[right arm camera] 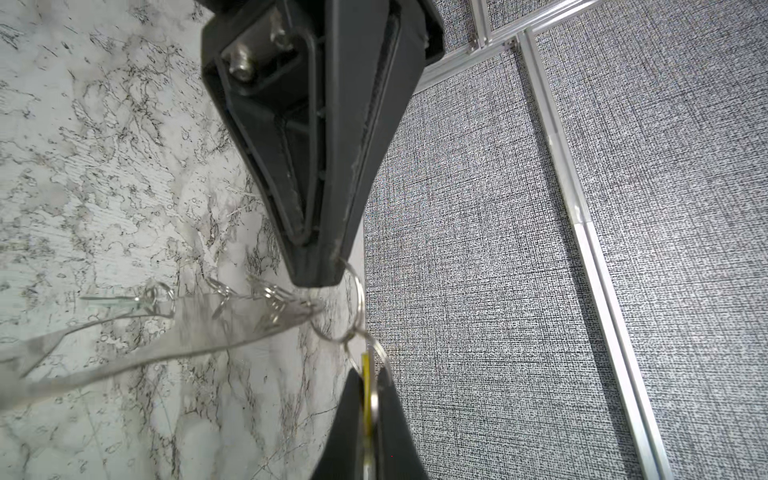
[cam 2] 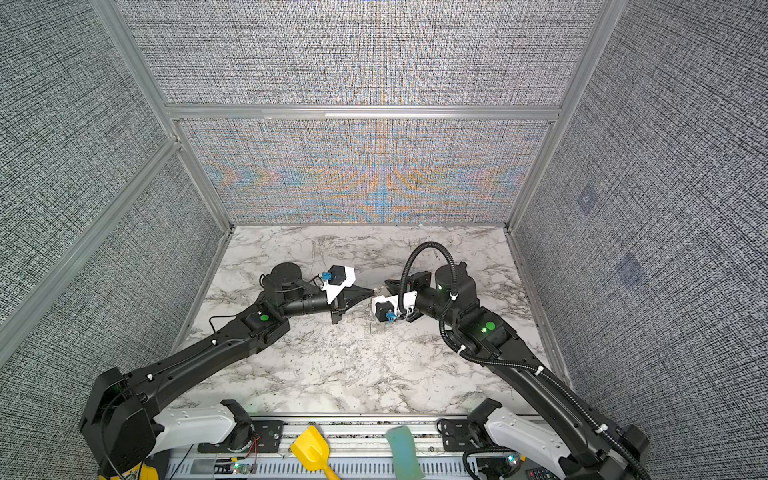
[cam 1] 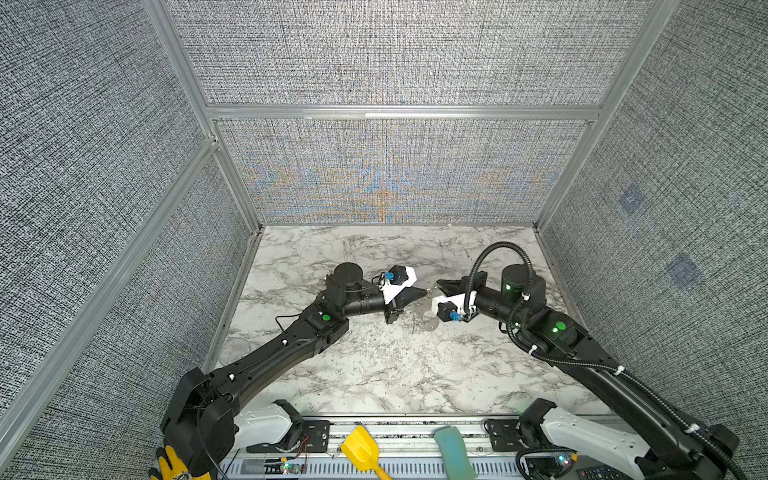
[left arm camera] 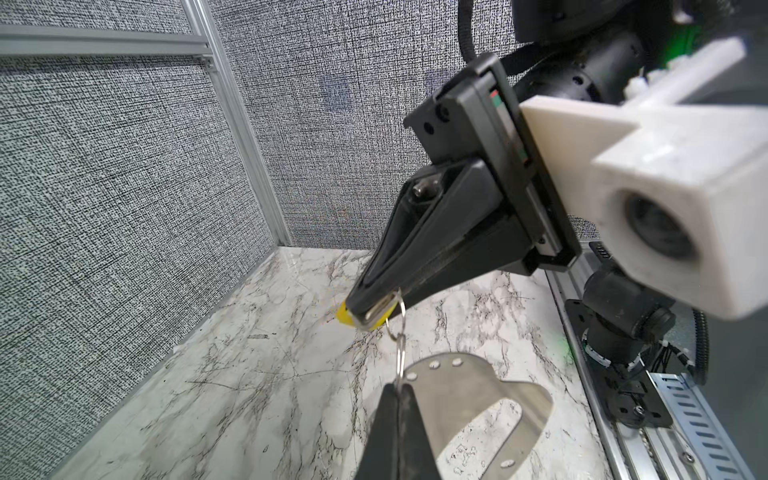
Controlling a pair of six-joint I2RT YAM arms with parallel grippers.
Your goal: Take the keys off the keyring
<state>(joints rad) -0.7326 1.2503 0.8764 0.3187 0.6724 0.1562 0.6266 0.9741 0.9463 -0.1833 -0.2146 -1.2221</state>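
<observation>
Both grippers meet above the middle of the marble table. The keyring (left arm camera: pixel 457 399), a flat grey plate with an oval cut-out and small holes, hangs in the air between them; it also shows as the plate (cam 1: pixel 428 318) under the fingertips. My left gripper (left arm camera: pixel 400 388) is shut on a wire split ring (right arm camera: pixel 358 299) linked to the plate's edge. My right gripper (right arm camera: pixel 368 374) is shut on the yellow-tagged key (left arm camera: pixel 347 318), which joins that ring chain. A second key with a pale teal tag (right arm camera: pixel 110 302) dangles from another hole. In the top views the left gripper (cam 1: pixel 424 293) and right gripper (cam 1: pixel 439 285) nearly touch.
A yellow scoop (cam 1: pixel 361 449) and a teal block (cam 1: pixel 453 451) lie on the metal rail (cam 1: pixel 415 432) at the table's front edge. Grey fabric walls with aluminium frames close in the table (cam 1: pixel 374 374) on three sides.
</observation>
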